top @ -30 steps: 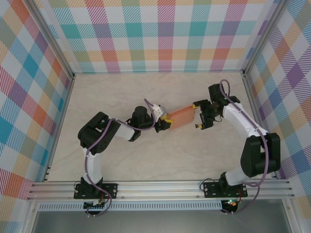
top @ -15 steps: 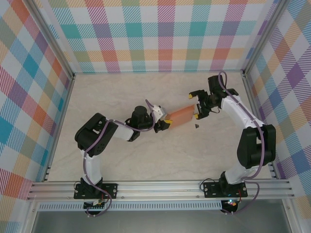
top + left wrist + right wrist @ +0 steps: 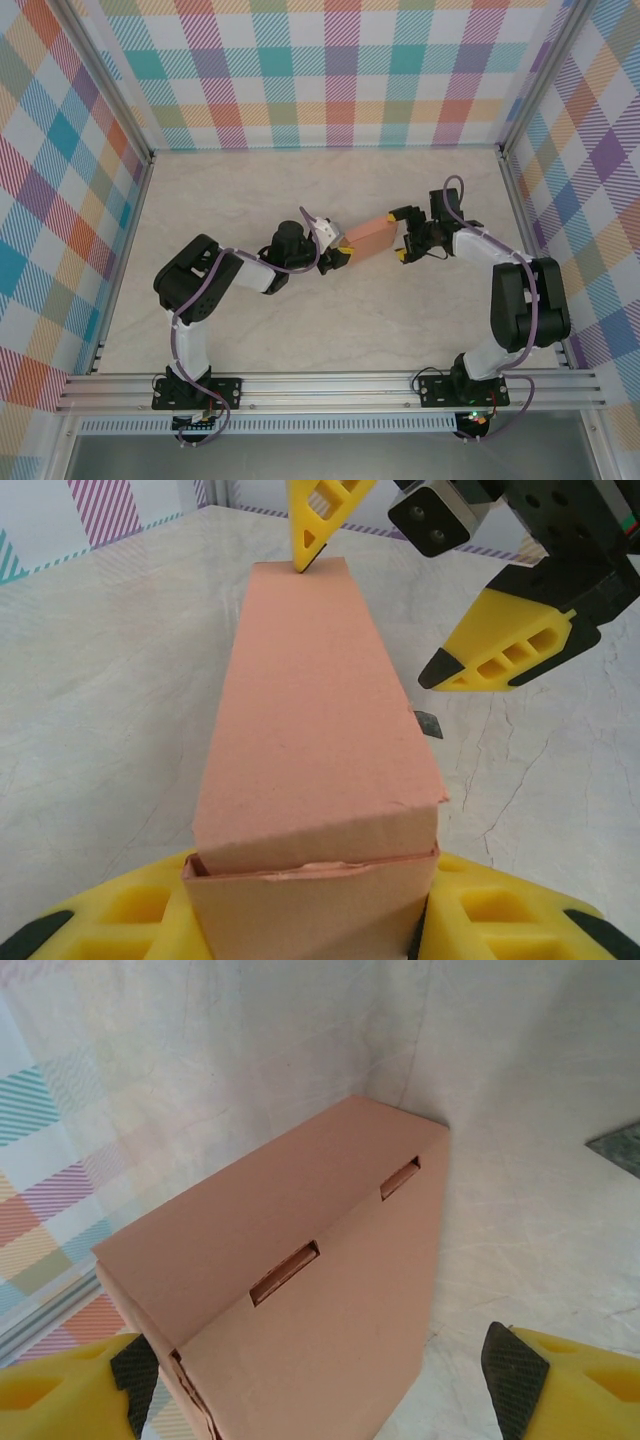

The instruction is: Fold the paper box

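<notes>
Bright, even light — soft shadows

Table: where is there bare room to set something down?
Bare table runs along the back wall and down the left side. Another free patch lies by the rail, between left arm and right arm. The middle is crowded: the left hand grips the box, the right hand straddles its far end.
</notes>
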